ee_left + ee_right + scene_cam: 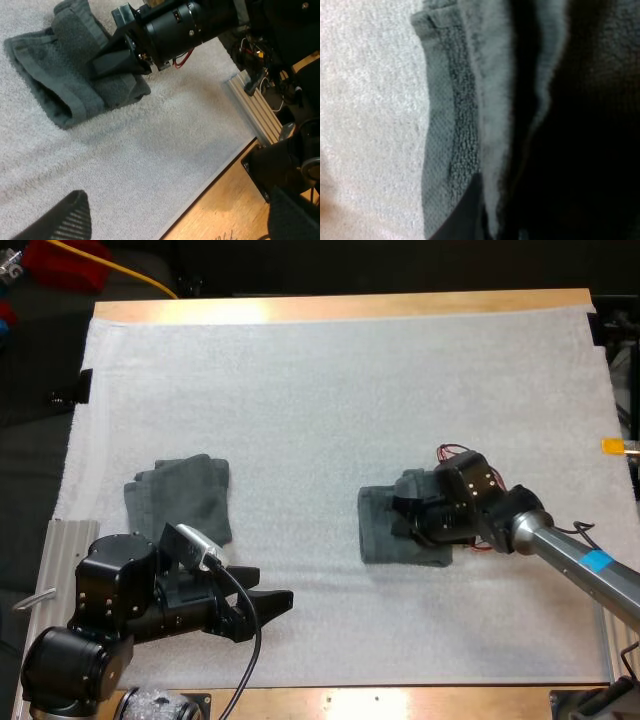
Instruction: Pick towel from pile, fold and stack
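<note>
High camera overlooks the whole mat (330, 390); both wrist cameras face the same towel (65, 95), the right one pressed close

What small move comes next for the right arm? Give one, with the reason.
Probably ease the right gripper leftward across the towel to flatten its fold: it sits down on the towel's raised right part, while the left gripper rests open, apart, near the other towel.

The right gripper (412, 516) and its arm sit on the towel (378, 538), blocking access from above and from the towel's right side. Left of the towel the white mat (300, 420) lies bare as far as the folded stack (185, 495), and beyond the towel it runs bare to its far edge. Nearer than the towel and to its left, the left gripper (272, 602), fingers apart, occupies the mat's near strip.
</note>
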